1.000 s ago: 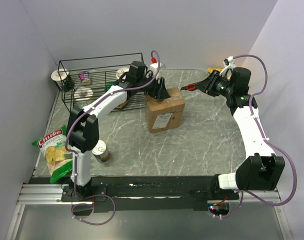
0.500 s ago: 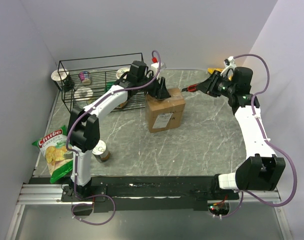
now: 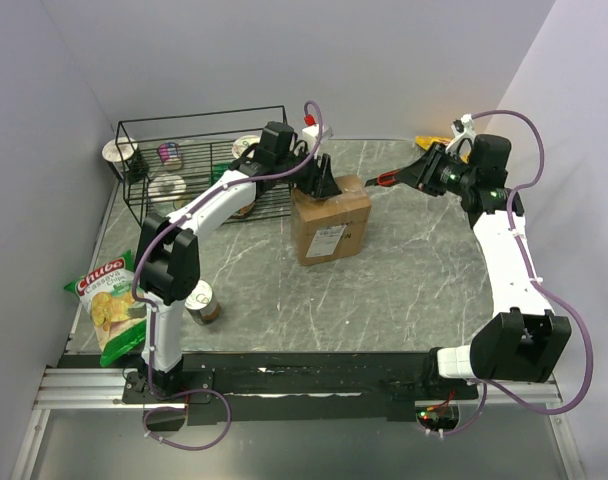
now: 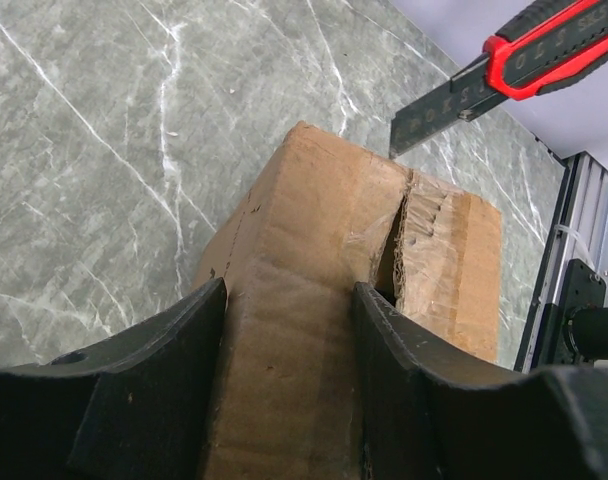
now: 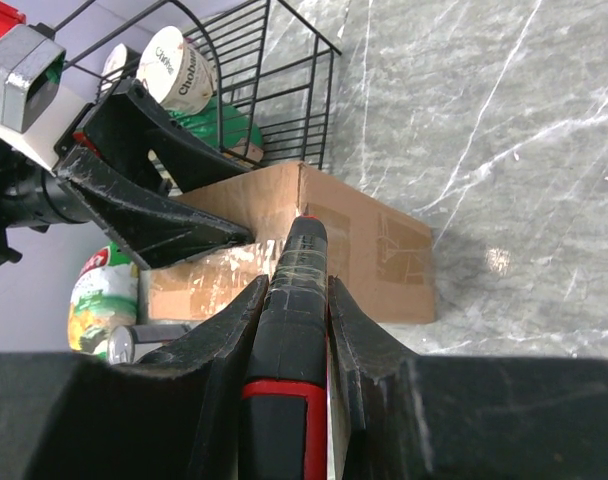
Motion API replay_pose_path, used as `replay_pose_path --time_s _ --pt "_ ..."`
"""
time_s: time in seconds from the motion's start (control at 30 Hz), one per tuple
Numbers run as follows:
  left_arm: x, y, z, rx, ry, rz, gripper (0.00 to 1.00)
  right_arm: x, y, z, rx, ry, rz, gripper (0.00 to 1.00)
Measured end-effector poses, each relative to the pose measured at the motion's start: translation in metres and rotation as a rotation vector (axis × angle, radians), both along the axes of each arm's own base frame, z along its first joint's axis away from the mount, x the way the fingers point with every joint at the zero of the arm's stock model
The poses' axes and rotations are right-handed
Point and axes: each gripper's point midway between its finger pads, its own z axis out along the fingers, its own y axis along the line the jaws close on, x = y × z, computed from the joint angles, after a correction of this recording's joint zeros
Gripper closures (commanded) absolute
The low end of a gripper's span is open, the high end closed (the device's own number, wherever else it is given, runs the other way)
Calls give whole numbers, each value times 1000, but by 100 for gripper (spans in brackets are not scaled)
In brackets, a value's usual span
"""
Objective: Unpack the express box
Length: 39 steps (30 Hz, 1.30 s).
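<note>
The express box (image 3: 329, 225), a brown cardboard carton with a white label, stands mid-table. My left gripper (image 3: 324, 186) is shut on the box's far end, with cardboard (image 4: 314, 300) filling the space between its fingers (image 4: 154, 370). The top seam (image 4: 399, 235) beside it is torn open. My right gripper (image 3: 421, 172) is shut on a red-and-black utility knife (image 3: 387, 179). The knife's blade (image 4: 434, 115) hovers just past the box's far top corner, not touching it. In the right wrist view the knife (image 5: 297, 300) points at the box (image 5: 369, 250).
A black wire basket (image 3: 184, 150) holding several cups stands at the back left, close behind the left arm. A cup (image 3: 118, 152) sits outside its left side. A green chips bag (image 3: 106, 300) and a small can (image 3: 199, 300) lie near the left arm's base. A yellow item (image 3: 430, 141) lies at the back right.
My right gripper has drawn back slightly to the right with the knife, moving the blade a little away from the box. The left gripper and box stay put.
</note>
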Motion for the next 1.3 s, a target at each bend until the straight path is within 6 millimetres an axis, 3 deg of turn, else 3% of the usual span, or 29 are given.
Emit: replay_pose_path --time_s 0.5,1.17,1.3 --pt "2 1 -1 17 -3 18 44 -5 -4 2 26 58 43 100" --pt "2 -3 0 26 -23 19 45 -36 -23 4 -2 127 101 100" --pt "6 -3 1 29 -38 35 44 -44 -26 12 0 136 105 100"
